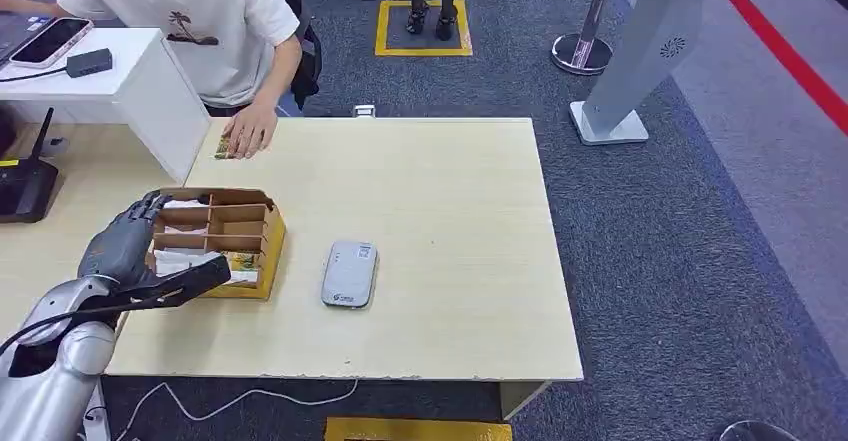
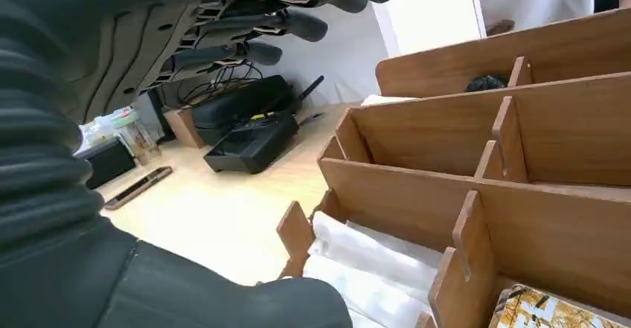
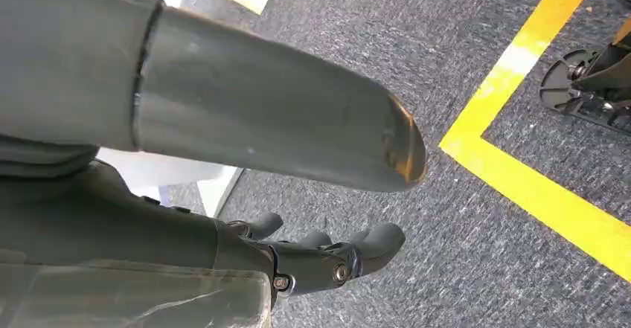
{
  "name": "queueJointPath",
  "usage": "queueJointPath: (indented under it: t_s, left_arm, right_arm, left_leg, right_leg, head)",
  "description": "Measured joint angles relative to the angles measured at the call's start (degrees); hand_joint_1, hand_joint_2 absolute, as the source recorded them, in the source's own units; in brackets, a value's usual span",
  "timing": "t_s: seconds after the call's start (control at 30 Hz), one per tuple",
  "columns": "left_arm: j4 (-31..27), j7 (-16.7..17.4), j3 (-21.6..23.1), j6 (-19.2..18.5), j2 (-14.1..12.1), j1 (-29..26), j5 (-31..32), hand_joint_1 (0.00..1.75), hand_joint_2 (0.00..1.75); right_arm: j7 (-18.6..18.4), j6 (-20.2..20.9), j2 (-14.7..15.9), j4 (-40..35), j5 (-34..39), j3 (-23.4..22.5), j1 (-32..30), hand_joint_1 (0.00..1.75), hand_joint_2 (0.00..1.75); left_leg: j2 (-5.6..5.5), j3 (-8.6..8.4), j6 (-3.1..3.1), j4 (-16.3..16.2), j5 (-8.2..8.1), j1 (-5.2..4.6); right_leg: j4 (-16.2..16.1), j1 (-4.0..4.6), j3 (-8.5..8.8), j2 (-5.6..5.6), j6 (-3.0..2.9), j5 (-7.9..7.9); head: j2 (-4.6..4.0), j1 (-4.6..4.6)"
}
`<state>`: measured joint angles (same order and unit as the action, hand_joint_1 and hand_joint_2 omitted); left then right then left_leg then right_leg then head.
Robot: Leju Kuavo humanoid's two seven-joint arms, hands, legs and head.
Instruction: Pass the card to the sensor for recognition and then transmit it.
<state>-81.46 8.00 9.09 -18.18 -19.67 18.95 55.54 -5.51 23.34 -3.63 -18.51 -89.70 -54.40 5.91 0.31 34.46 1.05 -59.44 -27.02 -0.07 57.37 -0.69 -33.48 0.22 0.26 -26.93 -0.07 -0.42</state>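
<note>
A wooden divider box [image 1: 232,223] stands on the left part of the pale table [image 1: 450,221]. In its near compartment lies a yellow patterned card [image 1: 243,262], whose corner I also see in the left wrist view [image 2: 554,312]. My left hand [image 1: 125,246] hovers at the box's left side, fingers [image 2: 286,23] spread, holding nothing. The grey-white sensor [image 1: 349,273] lies flat just right of the box. My right hand [image 3: 149,224] hangs over the carpet with nothing in it.
A person across the table presses a hand [image 1: 252,127] on another card [image 1: 224,147] at the far edge. A white stand [image 1: 150,81] carrying a phone and a black router [image 1: 25,186] sit at the left. White packets [image 2: 372,257] fill a box compartment.
</note>
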Motion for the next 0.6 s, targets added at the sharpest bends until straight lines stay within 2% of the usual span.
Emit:
queueJointPath:
  t_s: [0.6]
  left_arm:
    - [0.07,-0.02,0.0,0.0,-0.02,0.01,0.0,0.0,1.75]
  right_arm:
    - [0.0,0.0,0.0,0.0,0.0,0.0,0.0,0.0,0.0]
  left_leg:
    - [0.0,0.0,0.0,0.0,0.0,0.0]
  right_leg:
    - [0.0,0.0,0.0,0.0,0.0,0.0]
  head:
    - [0.0,0.0]
